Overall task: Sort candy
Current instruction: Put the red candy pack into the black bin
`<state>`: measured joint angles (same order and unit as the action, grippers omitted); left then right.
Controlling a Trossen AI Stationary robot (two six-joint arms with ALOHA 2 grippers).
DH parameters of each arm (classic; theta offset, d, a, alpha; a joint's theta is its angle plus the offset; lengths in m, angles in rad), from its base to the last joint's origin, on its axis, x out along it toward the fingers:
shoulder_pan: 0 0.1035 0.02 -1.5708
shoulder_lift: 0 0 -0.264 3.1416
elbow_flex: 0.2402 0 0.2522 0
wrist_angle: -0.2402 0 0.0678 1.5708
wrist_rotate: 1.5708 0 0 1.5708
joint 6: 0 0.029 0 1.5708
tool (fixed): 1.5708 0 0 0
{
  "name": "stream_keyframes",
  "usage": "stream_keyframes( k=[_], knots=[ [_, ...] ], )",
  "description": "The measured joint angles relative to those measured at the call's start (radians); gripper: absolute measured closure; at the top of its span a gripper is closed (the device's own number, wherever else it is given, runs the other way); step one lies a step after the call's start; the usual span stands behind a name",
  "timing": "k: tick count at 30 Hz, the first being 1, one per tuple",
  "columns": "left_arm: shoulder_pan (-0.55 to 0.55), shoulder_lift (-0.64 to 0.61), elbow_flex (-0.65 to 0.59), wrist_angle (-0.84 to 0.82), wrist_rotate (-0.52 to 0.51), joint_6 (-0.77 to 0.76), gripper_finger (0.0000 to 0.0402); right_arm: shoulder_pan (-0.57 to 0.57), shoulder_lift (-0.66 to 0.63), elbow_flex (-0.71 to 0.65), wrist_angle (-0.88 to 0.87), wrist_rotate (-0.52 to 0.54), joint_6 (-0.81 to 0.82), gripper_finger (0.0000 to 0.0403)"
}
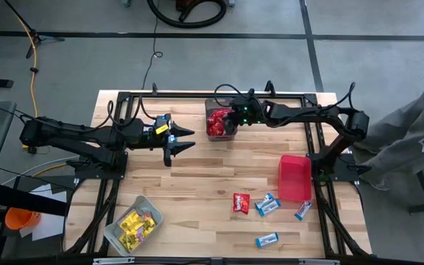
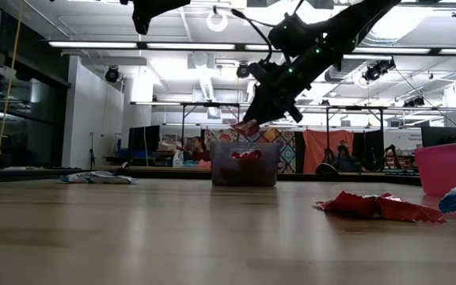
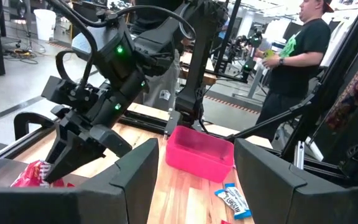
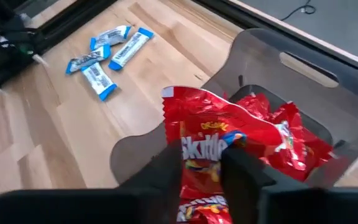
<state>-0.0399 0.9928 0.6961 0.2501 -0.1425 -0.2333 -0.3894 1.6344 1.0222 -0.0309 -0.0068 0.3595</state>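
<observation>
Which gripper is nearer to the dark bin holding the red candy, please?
Right. The right gripper hangs directly over the dark bin; the left gripper waits off to its side.

Red candy pkt (image 4: 213,146) above red pile in bin; blue-white pkts (image 1: 268,204) + red pkt (image 1: 241,202) on table.

Bare table (image 1: 197,173) between arms; red bin (image 1: 294,177) rightward.

The surface (image 1: 197,184) is pale wood with light grain. At its 12 o'clock the dark grey bin (image 1: 221,124) holds red packets (image 1: 217,123) — shiny. At 3 o'clock the bin (image 1: 294,177) is pink-red; at 7 o'clock yellow packets (image 1: 137,225) fill a clear grey bin (image 1: 115,234). Blue-and-white packets (image 1: 268,204) lie at 5 o'clock.
</observation>
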Motion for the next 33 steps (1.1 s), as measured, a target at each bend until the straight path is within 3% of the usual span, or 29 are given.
stream_keyframes(
  k=[3, 9, 14, 20, 24, 29, 33],
  knots=[
    [0.000, 0.000, 0.000, -0.004, 0.000, 0.000, 0.0204, 0.010, 0.000, 0.000, -0.001, 0.033, 0.000, 0.0263],
    [0.000, 0.000, 0.000, -0.032, 0.000, 0.000, 0.0204, 0.037, 0.001, 0.000, -0.134, -0.034, -0.070, 0.0213],
    [0.000, 0.000, 0.000, -0.046, 0.000, 0.000, 0.0204, 0.038, -0.044, 0.000, -0.092, -0.080, -0.005, 0.0208],
    [0.000, 0.000, 0.000, -0.045, 0.000, 0.000, 0.0204, 0.037, -0.089, 0.004, -0.001, -0.052, 0.054, 0.0208],
    [0.000, 0.000, 0.000, -0.046, 0.000, 0.000, 0.0204, 0.026, -0.092, 0.019, 0.023, -0.120, 0.120, 0.0208],
    [0.000, 0.000, 0.000, -0.046, 0.000, 0.000, 0.0204, 0.018, -0.083, 0.025, -0.184, -0.122, 0.182, 0.0208],
    [0.000, 0.000, 0.000, -0.047, -0.004, 0.000, 0.0204, 0.013, -0.092, 0.037, -0.119, -0.107, 0.284, 0.0208]
  ],
)
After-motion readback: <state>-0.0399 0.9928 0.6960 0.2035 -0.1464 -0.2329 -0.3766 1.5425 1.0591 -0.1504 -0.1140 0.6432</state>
